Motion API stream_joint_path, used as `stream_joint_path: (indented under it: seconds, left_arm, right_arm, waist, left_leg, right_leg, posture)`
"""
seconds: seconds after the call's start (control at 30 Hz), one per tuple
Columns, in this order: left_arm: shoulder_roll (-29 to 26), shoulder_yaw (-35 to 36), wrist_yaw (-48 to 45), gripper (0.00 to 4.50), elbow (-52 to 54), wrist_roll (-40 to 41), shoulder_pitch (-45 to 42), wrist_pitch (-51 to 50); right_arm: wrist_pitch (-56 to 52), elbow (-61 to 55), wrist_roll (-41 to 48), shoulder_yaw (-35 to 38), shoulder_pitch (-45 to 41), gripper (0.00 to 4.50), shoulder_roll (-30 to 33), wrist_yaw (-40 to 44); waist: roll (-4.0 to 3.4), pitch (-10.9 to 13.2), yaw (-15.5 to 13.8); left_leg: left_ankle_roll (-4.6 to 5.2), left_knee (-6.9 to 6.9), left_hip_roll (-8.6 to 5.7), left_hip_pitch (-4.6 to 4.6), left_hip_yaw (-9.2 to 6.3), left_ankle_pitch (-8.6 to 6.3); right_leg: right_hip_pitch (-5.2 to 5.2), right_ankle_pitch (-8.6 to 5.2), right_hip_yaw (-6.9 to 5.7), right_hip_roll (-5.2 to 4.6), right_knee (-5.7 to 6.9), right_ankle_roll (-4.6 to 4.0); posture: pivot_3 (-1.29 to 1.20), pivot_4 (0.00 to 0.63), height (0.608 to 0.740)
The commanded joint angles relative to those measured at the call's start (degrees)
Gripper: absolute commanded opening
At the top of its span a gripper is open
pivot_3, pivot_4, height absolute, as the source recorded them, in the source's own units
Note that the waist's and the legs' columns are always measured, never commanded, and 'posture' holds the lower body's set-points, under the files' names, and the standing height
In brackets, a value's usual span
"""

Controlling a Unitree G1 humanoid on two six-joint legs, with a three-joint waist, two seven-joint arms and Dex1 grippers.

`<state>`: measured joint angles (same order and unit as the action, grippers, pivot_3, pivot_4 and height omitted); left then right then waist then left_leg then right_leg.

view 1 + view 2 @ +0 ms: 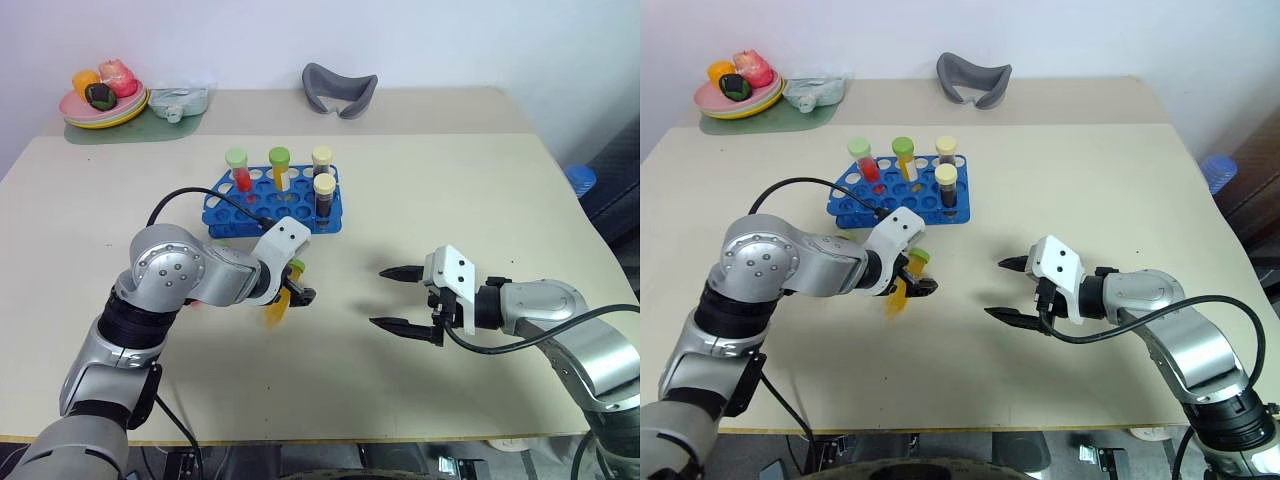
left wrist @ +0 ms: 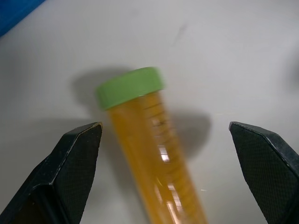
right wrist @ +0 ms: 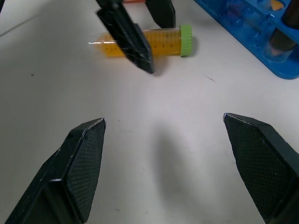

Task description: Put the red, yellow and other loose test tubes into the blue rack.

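Currently left gripper (image 1: 294,290) jaws wide apart, straddling the yellow-orange tube (image 2: 156,154) lying on the counter (image 1: 450,190), no contact. Right gripper (image 1: 400,298) jaws apart, empty. Blue rack (image 1: 225,205) just beyond left jaws.

Both head cameras look down over the table (image 1: 420,200). Each wrist camera looks close along its fingers, apparently sharing the yellow tube (image 2: 159,158).

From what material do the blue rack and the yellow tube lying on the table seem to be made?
The blue rack: likely moulded plastic, glossy and uniformly bright blue, with neat round holes. The yellow tube: clear smooth plastic, possibly glass, since the liquid shows through under printed marks and sharp glints; its green cap looks like matte plastic.
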<state>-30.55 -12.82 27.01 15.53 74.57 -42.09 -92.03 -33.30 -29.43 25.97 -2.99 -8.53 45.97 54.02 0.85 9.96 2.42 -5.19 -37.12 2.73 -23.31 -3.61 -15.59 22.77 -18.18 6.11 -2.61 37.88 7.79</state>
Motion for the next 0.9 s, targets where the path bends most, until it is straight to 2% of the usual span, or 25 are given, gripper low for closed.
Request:
stream_joint_path:
  seconds: [0.03, 0.33, 0.43, 0.5, 0.87, 0.9]
  left_arm:
    - [-0.09, -0.25, 4.50, 4.50, -0.45, 2.40, -1.04, -0.47]
    - [-1.82, -0.54, 7.75, 4.50, -2.21, 4.83, -0.43, -0.47]
    - [-1.36, 0.29, 8.94, 3.60, -2.84, 5.51, 0.10, -0.47]
    - [-1.21, 1.15, 9.83, 2.71, -3.52, 5.61, 0.41, -0.47]
    - [-2.35, 1.98, 9.71, 2.71, -4.37, 4.80, 0.19, -0.47]
    - [-2.32, 2.09, 9.75, 2.44, -4.32, 4.76, 0.27, -0.47]
  right_arm:
    - [1.06, -2.70, 0.79, 1.47, 0.09, 4.09, -0.05, -0.33]
    - [1.03, -3.70, 0.63, 1.01, 1.03, 4.09, -0.70, -1.81]
    - [0.84, -3.90, 0.78, 0.94, 1.10, 4.15, -0.86, -2.14]
    - [0.69, -4.01, 0.86, 0.84, 1.05, 4.15, -0.92, -2.32]
    - [0.66, -3.67, 0.60, 0.08, 0.25, 4.15, -1.23, -2.55]
    - [0.66, -3.64, 0.54, 0.01, 0.16, 4.15, -1.27, -2.55]
  waist:
    - [0.00, 0.00, 0.00]
    - [0.00, 0.00, 0.00]
    - [0.00, -0.01, -0.01]
    - [0.00, -0.02, -0.02]
    - [-0.01, -0.03, 0.06]
    - [-0.01, -0.03, 0.06]
  left_leg:
    - [0.00, 0.00, 0.00, 0.00, 0.00, 0.00]
    - [-0.12, 0.00, -0.01, 0.00, 0.01, 0.07]
    - [-0.13, 0.00, -0.01, 0.00, 0.00, 0.07]
    - [-0.13, 0.00, -0.01, 0.00, 0.01, 0.07]
    - [-0.14, -0.01, -0.01, 0.03, 0.01, 0.08]
    - [-0.14, -0.01, -0.01, 0.03, 0.01, 0.08]
  right_leg:
    - [0.00, 0.00, 0.00, 0.00, 0.00, 0.00]
    - [0.00, 0.00, 0.00, 0.00, 0.00, 0.00]
    - [0.00, 0.00, 0.00, 0.00, 0.00, 0.00]
    - [-0.01, 0.00, 0.00, 0.00, 0.00, 0.00]
    - [-0.02, 0.00, 0.00, 0.00, 0.03, 0.00]
    - [-0.02, 0.00, 0.00, 0.00, 0.03, 0.00]
  posture:
    - [0.00, 0.150, 0.740]
    - [0.00, 0.150, 0.740]
    - [0.00, 0.150, 0.740]
    - [0.00, 0.150, 0.740]
    - [0.00, 0.150, 0.740]
    - [0.00, 0.150, 0.740]
